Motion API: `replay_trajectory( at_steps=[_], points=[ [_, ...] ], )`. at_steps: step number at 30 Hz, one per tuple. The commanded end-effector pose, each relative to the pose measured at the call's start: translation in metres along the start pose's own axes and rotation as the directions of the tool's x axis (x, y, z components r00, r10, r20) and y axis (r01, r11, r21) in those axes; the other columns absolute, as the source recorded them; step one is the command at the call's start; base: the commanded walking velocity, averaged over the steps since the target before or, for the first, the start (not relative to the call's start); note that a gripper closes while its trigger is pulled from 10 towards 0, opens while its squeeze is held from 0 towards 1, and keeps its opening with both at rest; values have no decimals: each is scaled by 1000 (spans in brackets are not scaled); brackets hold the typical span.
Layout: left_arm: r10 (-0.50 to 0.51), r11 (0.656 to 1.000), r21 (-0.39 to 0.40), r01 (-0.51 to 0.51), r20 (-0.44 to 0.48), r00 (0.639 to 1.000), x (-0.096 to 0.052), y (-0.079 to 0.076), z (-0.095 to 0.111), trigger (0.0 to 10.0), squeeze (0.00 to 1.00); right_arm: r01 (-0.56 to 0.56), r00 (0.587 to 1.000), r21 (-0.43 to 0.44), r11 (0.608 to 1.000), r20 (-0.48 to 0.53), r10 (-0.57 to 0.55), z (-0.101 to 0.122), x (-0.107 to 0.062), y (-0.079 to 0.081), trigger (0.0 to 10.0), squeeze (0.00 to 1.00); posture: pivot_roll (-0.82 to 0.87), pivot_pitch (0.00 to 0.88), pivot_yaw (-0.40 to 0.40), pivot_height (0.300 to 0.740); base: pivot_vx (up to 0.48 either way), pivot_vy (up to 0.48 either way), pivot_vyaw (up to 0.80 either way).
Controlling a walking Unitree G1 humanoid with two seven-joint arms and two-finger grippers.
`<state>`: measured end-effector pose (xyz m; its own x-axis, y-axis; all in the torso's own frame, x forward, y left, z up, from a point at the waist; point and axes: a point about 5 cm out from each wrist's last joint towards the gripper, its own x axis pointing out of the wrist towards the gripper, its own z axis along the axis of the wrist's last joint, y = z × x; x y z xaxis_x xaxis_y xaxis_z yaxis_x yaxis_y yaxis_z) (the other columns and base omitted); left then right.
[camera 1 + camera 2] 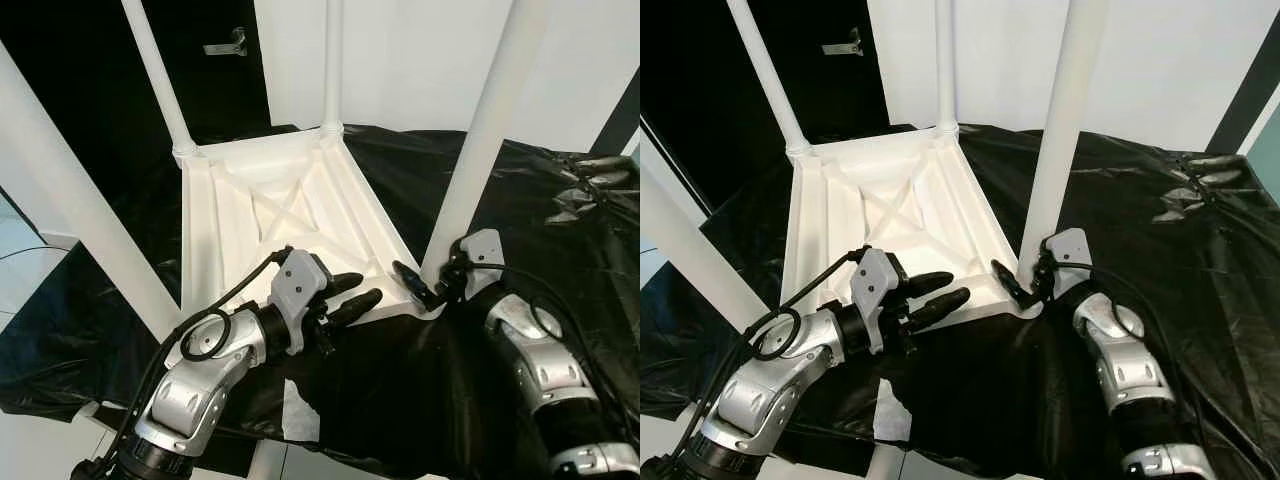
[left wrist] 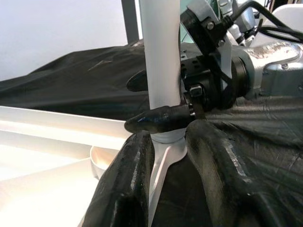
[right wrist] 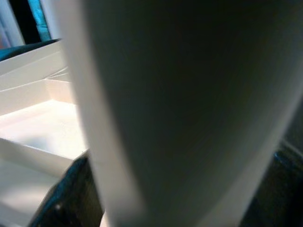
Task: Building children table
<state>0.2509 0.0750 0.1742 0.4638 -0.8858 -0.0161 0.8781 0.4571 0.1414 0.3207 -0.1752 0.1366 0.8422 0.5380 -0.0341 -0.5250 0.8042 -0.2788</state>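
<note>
While the upturned white tabletop (image 1: pixel 290 225) lies on black sheeting (image 1: pixel 420 380) with its legs pointing up, the right gripper (image 1: pixel 428 283) is closed around the near right leg (image 1: pixel 480 150) at its base. The left gripper (image 1: pixel 348 297), fingers parted, hovers above the tabletop's near edge.

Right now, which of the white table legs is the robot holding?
The leg at the near right corner of the upturned table top. The right hand grips its base; the other legs stand untouched.
</note>
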Motion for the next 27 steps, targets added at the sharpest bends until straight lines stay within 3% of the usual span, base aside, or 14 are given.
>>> replay_trajectory(
  at_steps=[1, 2, 3, 13, 16, 19, 20, 25, 26, 27],
  points=[
    [-22, 1000, 19, 22, 3, 1000, 0, 0, 1, 10000, 0, -66, 998, -16, 998, -26, 65, -3, 6, 6, 10000, 0, -15, 0, 14, 740, 0, 0, 0],
    [-19, 1000, 20, 19, 4, 1000, 0, 0, 2, 10000, 0, -92, 996, -15, 996, -24, 92, -2, 9, 7, 3020, 0, -8, 0, 8, 740, 0, 0, 0],
    [-16, 1000, 20, 16, 5, 1000, 0, 0, 2, 10000, 0, -129, 992, -16, 992, -22, 128, -2, 11, 8, 0, 0, -4, 0, 5, 740, 0, 0, 0],
    [7, 1000, 16, -7, 7, 1000, -2, 0, 2, 10000, 0, -203, 978, -10, 979, -40, 203, -8, 12, 7, 0, 0, 8, 0, -12, 740, 0, 0, 0],
    [9, 1000, 14, -9, 7, 1000, -2, -1, 2, 10000, 0, -188, 981, -5, 982, -41, 188, -10, 11, 5, 0, 0, 5, 0, -12, 740, 0, 0, 0],
    [10, 1000, 10, -10, 7, 1000, -2, -2, 1, 10000, 0, -98, 992, -10, 995, -78, 97, -13, 8, -1, 0, 0, 0, 0, -12, 740, 0, 0, 0],
    [10, 1000, 8, -10, 7, 1000, -1, -2, 1, 10000, 0, -61, 995, 5, 998, -82, 61, -14, 8, -1, 10000, 0, -4, 0, -10, 740, 0, 0, 0],
    [3, 1000, 3, -3, 9, 1000, 0, -4, 1, 10000, 0, 74, 995, 39, 996, -75, -71, -12, 7, 5, 10000, 0, -14, 0, -4, 740, 0, 0, 0],
    [-5, 1000, 0, 5, 9, 1000, 1, -5, 1, 10000, 0, 210, 976, 69, 975, -77, -204, -11, 8, 11, 10000, 0, -18, 0, 1, 740, 0, 0, 0],
    [-5, 1000, 0, 5, 9, 1000, 1, -5, 1, 10000, 0, 210, 976, 69, 975, -77, -204, -11, 8, 11, 10000, 0, -18, 0, 1, 740, 0, 0, 0]
  ],
)
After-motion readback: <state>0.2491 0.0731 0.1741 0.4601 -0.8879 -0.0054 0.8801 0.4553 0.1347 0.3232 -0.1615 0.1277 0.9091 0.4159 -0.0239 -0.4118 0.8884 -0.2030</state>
